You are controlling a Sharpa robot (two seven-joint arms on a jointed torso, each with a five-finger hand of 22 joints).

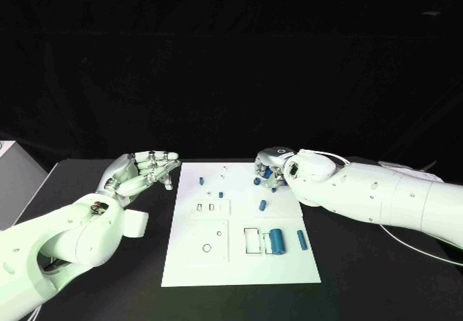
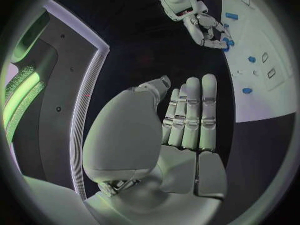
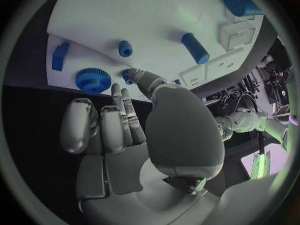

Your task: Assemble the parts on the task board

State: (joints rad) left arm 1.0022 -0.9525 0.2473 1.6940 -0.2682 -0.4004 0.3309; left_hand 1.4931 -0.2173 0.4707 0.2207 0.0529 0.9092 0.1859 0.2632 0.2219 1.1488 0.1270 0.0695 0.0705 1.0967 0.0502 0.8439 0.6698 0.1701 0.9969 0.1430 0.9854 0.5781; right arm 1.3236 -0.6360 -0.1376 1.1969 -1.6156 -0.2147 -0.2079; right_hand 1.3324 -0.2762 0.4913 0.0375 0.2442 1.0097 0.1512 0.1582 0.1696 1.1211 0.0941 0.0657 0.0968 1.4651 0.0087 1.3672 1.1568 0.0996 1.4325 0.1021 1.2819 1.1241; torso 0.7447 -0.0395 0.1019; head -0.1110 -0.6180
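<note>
I am the robot at a black table, looking down at the white board in front of me. My right hand hangs over the board's far right corner, fingers pointing down among several small blue parts there. One fingertip looks to be touching a small blue part next to a blue gear — whether I am pinching it or only touching it, I cannot tell. My left hand waits just off the board's left edge, fingers straight and together, holding nothing.

A large blue cylinder and a thinner blue peg lie nearer me, beside a rectangular outline.

To do this step well, I judge I should close slowly around one piece alone — the gear sits close and could be nudged — then lift straight up before carrying it to its slot.
</note>
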